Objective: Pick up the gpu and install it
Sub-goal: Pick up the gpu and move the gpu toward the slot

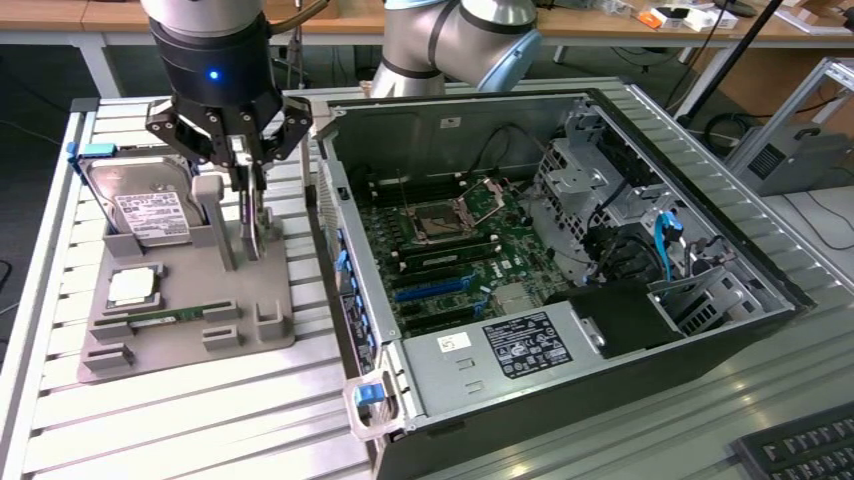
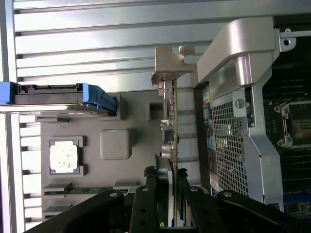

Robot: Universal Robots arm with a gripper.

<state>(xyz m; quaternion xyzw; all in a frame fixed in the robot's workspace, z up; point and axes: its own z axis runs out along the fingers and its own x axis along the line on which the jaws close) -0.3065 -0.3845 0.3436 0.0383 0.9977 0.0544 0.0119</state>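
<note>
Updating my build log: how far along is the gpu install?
Done: the gripper is shut on the gpu, which stands upright at the grey holder. In hand: that card; lifted or not, unclear. Left: the gpu is not in the open case yet.

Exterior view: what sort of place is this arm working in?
Probably a lab or workshop bench set up for PC assembly: an open computer case lies on a slatted metal table, a grey parts fixture holds a hard drive, and desks stand behind.
</note>
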